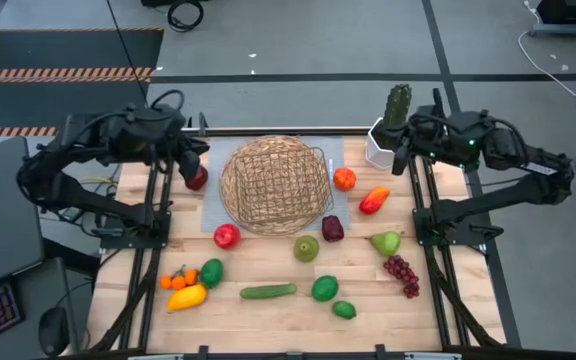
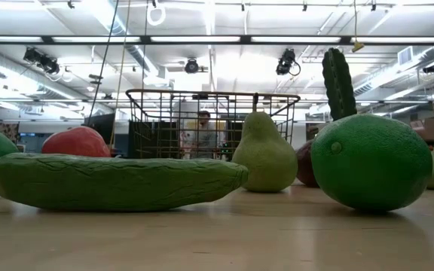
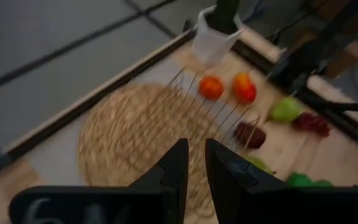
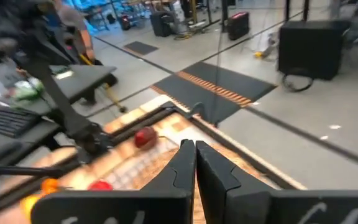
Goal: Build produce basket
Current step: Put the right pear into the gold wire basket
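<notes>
L gripper (image 1: 190,160) high above the table, left of the basket, fingers (image 3: 176,168) nearly shut, holding nothing. R gripper (image 1: 401,150) shut, empty, waits at 2 o'clock by cactus pot (image 1: 380,143). Basket looks upright. Apple (image 1: 197,179) sits left of the basket; cucumber (image 1: 268,292) and limes (image 1: 325,288) lie at 6 o'clock.
</notes>
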{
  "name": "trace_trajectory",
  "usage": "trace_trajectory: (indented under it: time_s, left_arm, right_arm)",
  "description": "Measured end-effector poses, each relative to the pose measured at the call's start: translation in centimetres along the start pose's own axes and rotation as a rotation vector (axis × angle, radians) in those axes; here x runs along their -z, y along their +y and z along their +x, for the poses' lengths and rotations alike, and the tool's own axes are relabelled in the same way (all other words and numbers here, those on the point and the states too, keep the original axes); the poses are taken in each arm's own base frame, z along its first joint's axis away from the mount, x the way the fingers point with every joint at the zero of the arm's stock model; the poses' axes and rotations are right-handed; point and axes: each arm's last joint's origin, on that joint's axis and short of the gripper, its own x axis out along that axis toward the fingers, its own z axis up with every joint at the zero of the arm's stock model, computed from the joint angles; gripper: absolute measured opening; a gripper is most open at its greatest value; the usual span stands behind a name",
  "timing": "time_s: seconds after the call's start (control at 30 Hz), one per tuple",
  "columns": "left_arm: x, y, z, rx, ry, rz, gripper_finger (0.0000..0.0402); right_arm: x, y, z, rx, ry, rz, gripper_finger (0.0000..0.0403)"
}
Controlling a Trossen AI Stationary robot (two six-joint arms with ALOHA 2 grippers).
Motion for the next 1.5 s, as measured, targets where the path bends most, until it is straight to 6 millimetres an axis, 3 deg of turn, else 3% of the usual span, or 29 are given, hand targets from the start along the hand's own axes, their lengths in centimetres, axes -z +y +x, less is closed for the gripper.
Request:
trace_trajectory:
  time_s: [0.17,0.33,0.77,1.0,1.13,1.37,1.5]
  left_arm:
    - [0.2,0.1,-0.1,-0.005,0.011,-0.063,0.0062]
    - [0.2,0.1,-0.2,-0.004,0.010,-0.057,0.0071]
    - [0.4,-0.1,0.8,-0.044,0.068,-0.037,0.0194]
    - [0.4,-0.1,0.7,-0.038,0.068,-0.038,0.0223]
    - [0.5,0.0,0.8,-0.033,0.091,-0.028,0.0224]
    - [0.7,0.2,0.7,-0.052,0.112,-0.036,0.0224]
    - [1.0,0.3,0.8,-0.074,0.140,-0.056,0.0224]
  right_arm:
    - [-0.3,0.7,0.7,-0.100,-0.002,0.114,0.0019]
    - [-0.3,1.2,1.1,-0.170,0.020,0.094,0.0019]
    - [0.2,1.4,1.7,-0.202,0.078,0.024,0.0033]
    - [-0.1,1.5,1.8,-0.171,0.037,0.063,0.0056]
    - [0.3,1.4,1.9,-0.164,0.078,0.061,0.0096]
    - [1.5,1.2,2.3,-0.120,0.194,0.096,0.0212]
    - [2.0,1.2,2.7,-0.091,0.250,0.091,0.0258]
